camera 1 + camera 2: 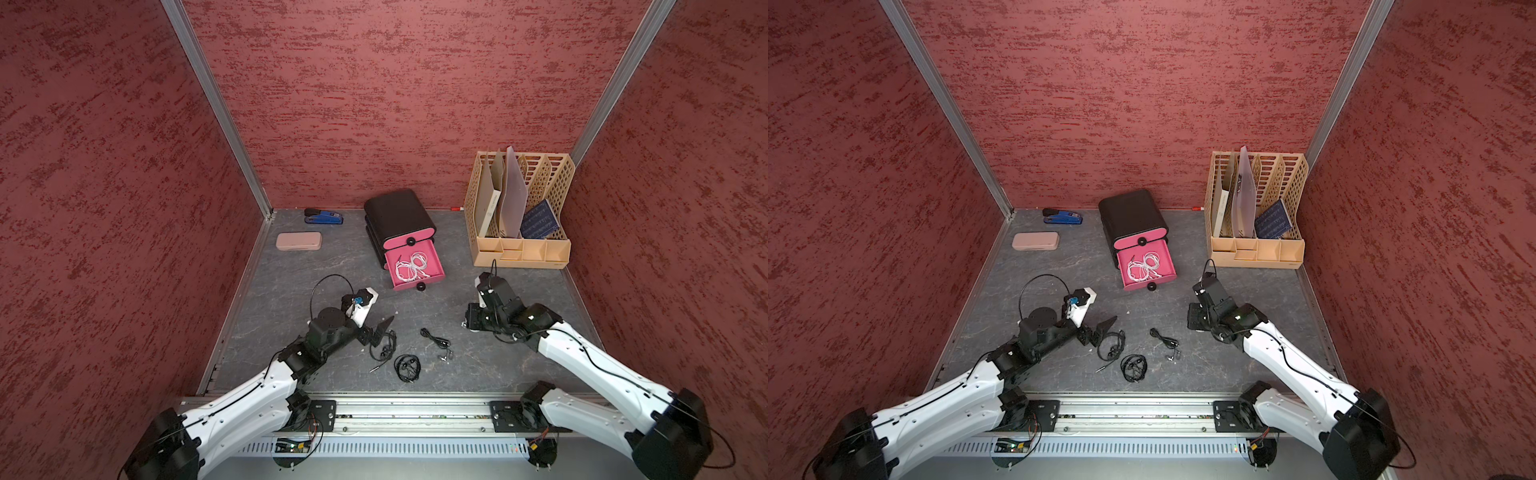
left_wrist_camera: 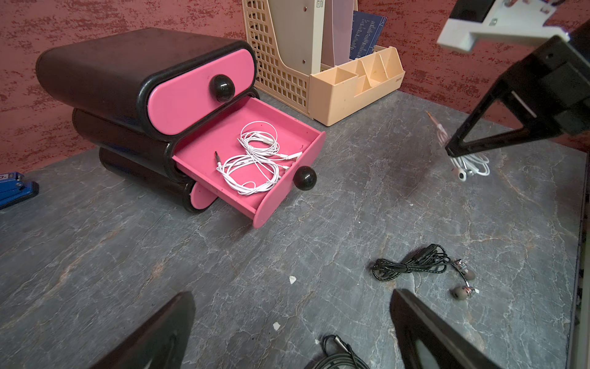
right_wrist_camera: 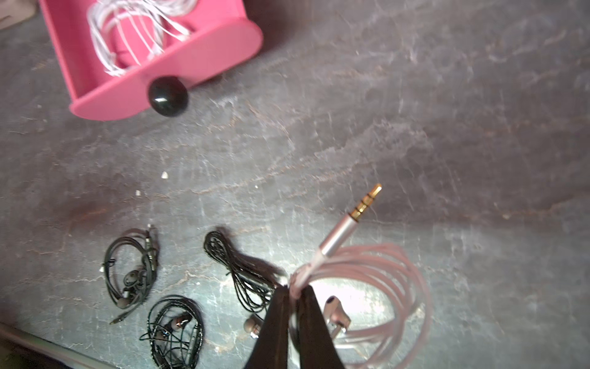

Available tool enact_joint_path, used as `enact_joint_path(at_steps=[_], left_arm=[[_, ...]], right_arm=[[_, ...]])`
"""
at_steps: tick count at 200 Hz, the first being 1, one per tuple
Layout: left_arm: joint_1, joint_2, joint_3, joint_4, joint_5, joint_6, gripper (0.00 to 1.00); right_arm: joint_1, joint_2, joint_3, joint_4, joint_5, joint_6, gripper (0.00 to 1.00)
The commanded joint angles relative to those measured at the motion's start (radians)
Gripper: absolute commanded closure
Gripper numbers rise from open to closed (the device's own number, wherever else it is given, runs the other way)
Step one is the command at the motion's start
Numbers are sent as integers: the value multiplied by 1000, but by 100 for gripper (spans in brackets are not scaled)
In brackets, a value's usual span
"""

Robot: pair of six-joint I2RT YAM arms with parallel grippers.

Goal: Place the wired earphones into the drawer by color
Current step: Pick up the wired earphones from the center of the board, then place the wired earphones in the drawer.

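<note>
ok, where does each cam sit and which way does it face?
Top views: high over the base, facing down at the table; left arm, right arm show.
Left wrist: behind the open left tool, facing the drawer cabinet.
Right wrist: above the shut right tool pinching white earphones, facing the table.
Shared: both wrist views show the open drawer.

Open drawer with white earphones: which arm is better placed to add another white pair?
Right. The right tool is shut on a white coil near that drawer; the left tool is open and empty.
</note>
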Motion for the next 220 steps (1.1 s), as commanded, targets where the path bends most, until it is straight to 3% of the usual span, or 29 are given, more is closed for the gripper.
enact_joint_path(at_steps=[1, 128, 220], left_arm=[[1, -12, -22, 46, 30, 31, 0], [-4, -14, -37, 76, 14, 47, 0], [-4, -24, -40, 76, 5, 43, 0]], right_arm=[[-2, -3, 51, 104, -15, -69, 93], [-2, 251, 266, 455, -164, -165, 93], [-4, 554, 418, 555, -129, -137, 92]])
